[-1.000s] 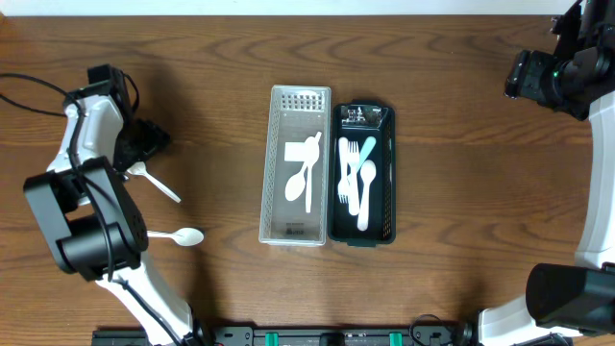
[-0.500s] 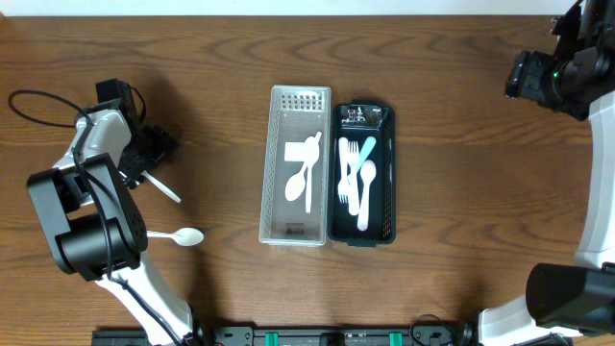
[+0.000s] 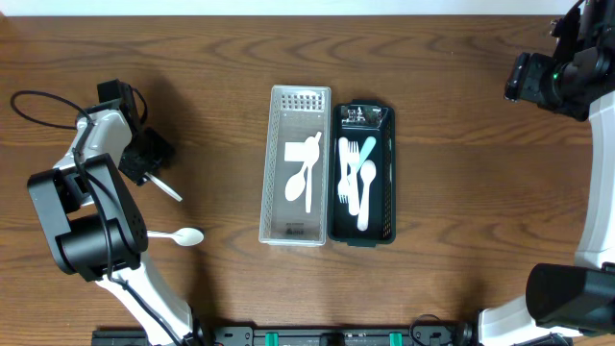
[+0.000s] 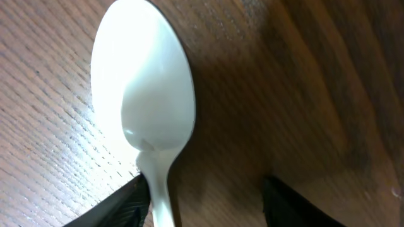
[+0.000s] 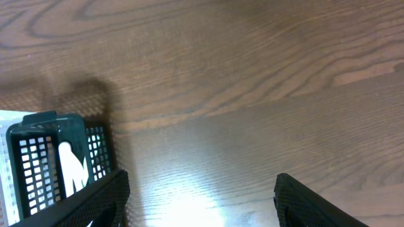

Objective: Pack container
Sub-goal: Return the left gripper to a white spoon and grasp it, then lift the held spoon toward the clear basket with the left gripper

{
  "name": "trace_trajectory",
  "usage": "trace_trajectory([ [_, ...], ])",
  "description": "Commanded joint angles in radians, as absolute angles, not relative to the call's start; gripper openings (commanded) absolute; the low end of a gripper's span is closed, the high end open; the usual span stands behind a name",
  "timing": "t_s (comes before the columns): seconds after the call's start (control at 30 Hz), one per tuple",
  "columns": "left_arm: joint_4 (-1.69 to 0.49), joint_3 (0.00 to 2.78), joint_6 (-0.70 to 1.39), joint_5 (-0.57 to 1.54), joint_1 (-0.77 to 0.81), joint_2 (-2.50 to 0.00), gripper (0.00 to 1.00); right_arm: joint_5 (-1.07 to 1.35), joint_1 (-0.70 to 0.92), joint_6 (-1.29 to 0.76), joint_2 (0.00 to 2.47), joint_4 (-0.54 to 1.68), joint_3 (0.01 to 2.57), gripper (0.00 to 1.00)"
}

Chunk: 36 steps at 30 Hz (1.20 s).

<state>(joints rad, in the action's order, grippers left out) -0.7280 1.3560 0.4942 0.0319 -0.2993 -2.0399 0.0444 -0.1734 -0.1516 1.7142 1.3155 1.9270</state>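
A white plastic spoon (image 4: 144, 94) lies on the wooden table; its handle runs down between my left gripper's fingers (image 4: 208, 208), close against the left one. The fingers stand apart around the handle, open. From overhead, my left gripper (image 3: 144, 161) covers the spoon's bowl and only the handle (image 3: 166, 189) shows. A second white spoon (image 3: 179, 236) lies nearer the front. The white basket (image 3: 279, 115) holds white spoons. The black tray (image 3: 384, 125) beside it holds white forks and spoons and one teal piece. My right gripper (image 5: 202, 202) is open and empty, far right (image 3: 524, 77).
A black cable (image 3: 38, 101) loops at the far left of the table. The black tray's corner (image 5: 57, 157) shows at the left of the right wrist view, beside bare wood.
My left gripper has moved a little toward the front and come down over the spoon's bowl end. The right arm, the trays and the second spoon have not moved.
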Motion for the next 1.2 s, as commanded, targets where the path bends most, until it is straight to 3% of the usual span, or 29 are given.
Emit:
trace_trajectory([
  [0.0, -0.746, 1.323, 0.484, 0.015, -0.3, -2.061, 0.55, 0.03, -0.171, -0.152, 1.721, 1.32, 1.921, 0.76],
  [0.8, -0.746, 1.324, 0.484, 0.015, -0.3, -2.06, 0.06, 0.03, -0.171, -0.152, 1.721, 1.328, 1.921, 0.76],
  [1.17, -0.781, 1.388, 0.371, 0.016, -0.208, -1.879, 0.06, 0.031, -0.171, -0.152, 1.721, 1.328, 1.921, 0.76],
])
